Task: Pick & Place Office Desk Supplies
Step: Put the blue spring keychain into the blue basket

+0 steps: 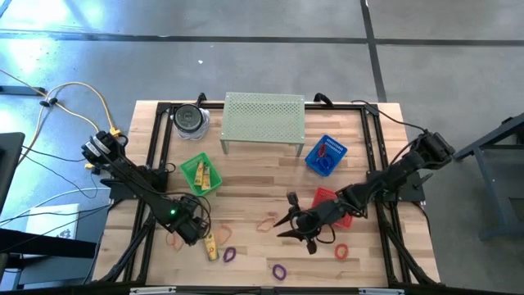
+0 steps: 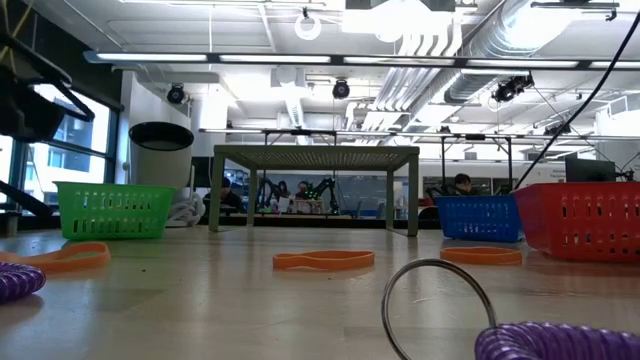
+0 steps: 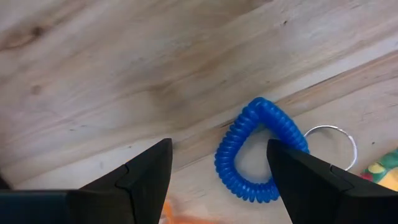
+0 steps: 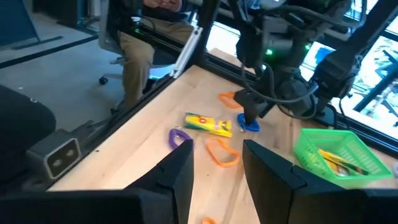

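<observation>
A blue coiled band (image 3: 255, 155) with a metal ring (image 3: 334, 146) lies flat on the wooden table. My left gripper (image 3: 221, 180) points down over it, open, one finger on either side of the coil's near part; in the right wrist view it (image 4: 249, 117) stands over the blue band (image 4: 250, 126). My right gripper (image 1: 296, 226) hangs open above the table's middle front, with nothing between its fingers. Purple bands (image 1: 230, 255) (image 1: 280, 270), orange bands (image 1: 266, 223) (image 1: 341, 251) and a yellow oblong piece (image 1: 210, 246) lie loose on the table.
A green basket (image 1: 201, 174), a blue basket (image 1: 325, 156) and a red basket (image 1: 334, 203) stand on the table. At the far edge are the pale green perforated stand (image 1: 264, 119) and a dark-lidded jar (image 1: 191, 120). A seated person (image 4: 140, 43) shows beyond the table.
</observation>
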Controlling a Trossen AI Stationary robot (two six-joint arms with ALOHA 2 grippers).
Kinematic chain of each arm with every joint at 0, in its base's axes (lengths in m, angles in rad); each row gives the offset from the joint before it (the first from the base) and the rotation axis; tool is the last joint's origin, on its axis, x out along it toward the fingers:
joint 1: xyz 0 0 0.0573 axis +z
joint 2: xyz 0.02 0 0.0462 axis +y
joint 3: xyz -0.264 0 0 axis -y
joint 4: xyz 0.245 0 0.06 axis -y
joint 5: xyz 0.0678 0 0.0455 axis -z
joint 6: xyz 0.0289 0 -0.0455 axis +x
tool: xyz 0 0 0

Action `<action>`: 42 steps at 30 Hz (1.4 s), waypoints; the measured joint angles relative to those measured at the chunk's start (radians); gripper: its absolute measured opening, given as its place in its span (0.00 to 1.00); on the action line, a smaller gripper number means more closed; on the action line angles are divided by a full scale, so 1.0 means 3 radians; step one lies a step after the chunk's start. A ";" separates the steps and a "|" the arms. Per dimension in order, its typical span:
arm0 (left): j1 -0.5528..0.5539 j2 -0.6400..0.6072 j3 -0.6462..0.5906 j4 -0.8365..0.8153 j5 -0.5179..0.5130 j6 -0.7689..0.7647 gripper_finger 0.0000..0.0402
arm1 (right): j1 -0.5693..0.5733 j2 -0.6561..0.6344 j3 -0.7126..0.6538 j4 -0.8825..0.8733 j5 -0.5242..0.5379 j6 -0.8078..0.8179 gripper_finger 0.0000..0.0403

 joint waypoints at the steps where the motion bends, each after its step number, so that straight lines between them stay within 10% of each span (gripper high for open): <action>1: -0.0001 0.0000 -0.0027 0.0049 -0.0003 -0.0004 0.63 | 0.0019 0.0000 0.0000 -0.0003 -0.0003 0.0000 0.31; 27: -0.0022 0.0257 0.0196 -0.0152 -0.0383 -0.0078 0.03 | 0.0307 0.0000 0.0000 -0.0370 0.0021 0.0342 0.31; 35: 0.0021 0.0226 0.0957 -0.0491 -0.1537 0.0611 0.02 | 0.0312 -0.0001 0.0000 -0.0372 0.0242 0.0350 0.31; 42: 0.0198 0.0235 0.1124 0.0506 -0.2934 0.1954 0.02 | 0.0292 -0.0003 0.0000 -0.0044 0.1171 0.0482 0.31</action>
